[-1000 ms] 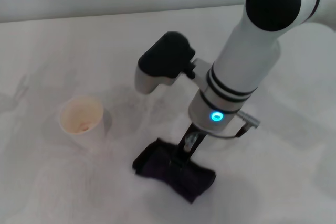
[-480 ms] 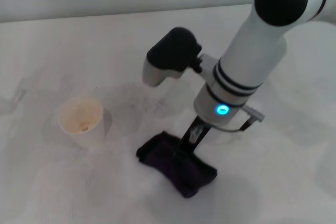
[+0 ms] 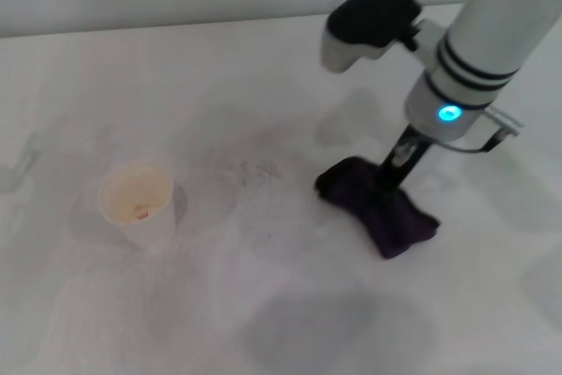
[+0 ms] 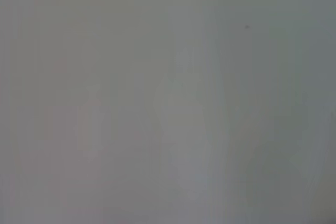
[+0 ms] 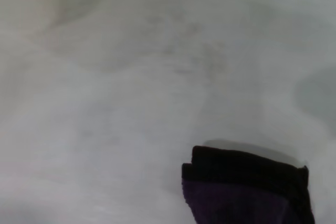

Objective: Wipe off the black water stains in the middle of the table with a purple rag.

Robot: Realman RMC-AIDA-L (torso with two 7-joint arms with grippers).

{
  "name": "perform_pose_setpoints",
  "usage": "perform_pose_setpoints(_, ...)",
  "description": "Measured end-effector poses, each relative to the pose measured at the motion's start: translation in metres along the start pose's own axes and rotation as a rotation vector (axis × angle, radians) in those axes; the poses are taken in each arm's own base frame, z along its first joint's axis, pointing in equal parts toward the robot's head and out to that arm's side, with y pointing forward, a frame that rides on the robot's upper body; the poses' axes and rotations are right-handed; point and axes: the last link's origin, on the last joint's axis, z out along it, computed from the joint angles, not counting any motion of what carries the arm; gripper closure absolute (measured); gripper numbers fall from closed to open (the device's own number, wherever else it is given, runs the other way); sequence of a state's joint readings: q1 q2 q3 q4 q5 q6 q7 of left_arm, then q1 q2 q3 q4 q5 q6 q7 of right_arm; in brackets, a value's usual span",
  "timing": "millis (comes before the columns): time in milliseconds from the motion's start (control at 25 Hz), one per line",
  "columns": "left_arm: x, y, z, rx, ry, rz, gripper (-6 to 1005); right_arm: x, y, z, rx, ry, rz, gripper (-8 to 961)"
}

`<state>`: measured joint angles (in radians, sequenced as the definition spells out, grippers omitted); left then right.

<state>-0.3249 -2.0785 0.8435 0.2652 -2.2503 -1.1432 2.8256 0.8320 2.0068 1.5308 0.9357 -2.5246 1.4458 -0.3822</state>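
The purple rag [image 3: 378, 204] lies bunched on the white table [image 3: 263, 305], right of the middle. My right gripper [image 3: 391, 175] comes down from the upper right and is shut on the rag, pressing it onto the table. The rag's dark edge also shows in the right wrist view [image 5: 247, 187]. No round black blot shows; only faint grey speckles [image 3: 250, 169] mark the table's middle. My left gripper is out of the head view, and its wrist view shows only a plain grey blur.
A white paper cup [image 3: 136, 204] stands upright on the left of the table. The table's far edge [image 3: 176, 28] runs along the top, with a grey wall behind it.
My right arm has dragged the rag from the lower middle of the table up and to the right. The cup has not moved.
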Motion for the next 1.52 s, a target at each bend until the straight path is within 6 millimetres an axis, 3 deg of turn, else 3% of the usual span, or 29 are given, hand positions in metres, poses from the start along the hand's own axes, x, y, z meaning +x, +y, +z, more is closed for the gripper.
perform_pose_setpoints(160, 0.0, 0.0, 0.0, 0.0, 0.0, 0.001, 135, 0.015, -0.031, -0.009, 0.07, 0.018, 0.078, 836)
perform_pose_setpoints(400, 0.002, 0.0, 0.003, -0.004, 0.006, 0.003, 136, 0.03, -0.049, -0.011, 0.11, 0.042, 0.118, 835)
perform_pose_setpoints(1120, 0.004, 0.002, 0.006, -0.016, 0.011, 0.008, 136, 0.032, -0.048, -0.006, 0.097, 0.018, 0.117, 830)
perform_pose_setpoints(1520, 0.004, 0.003, 0.006, -0.018, 0.013, 0.007, 136, 0.036, -0.057, -0.014, 0.084, -0.009, 0.16, 658)
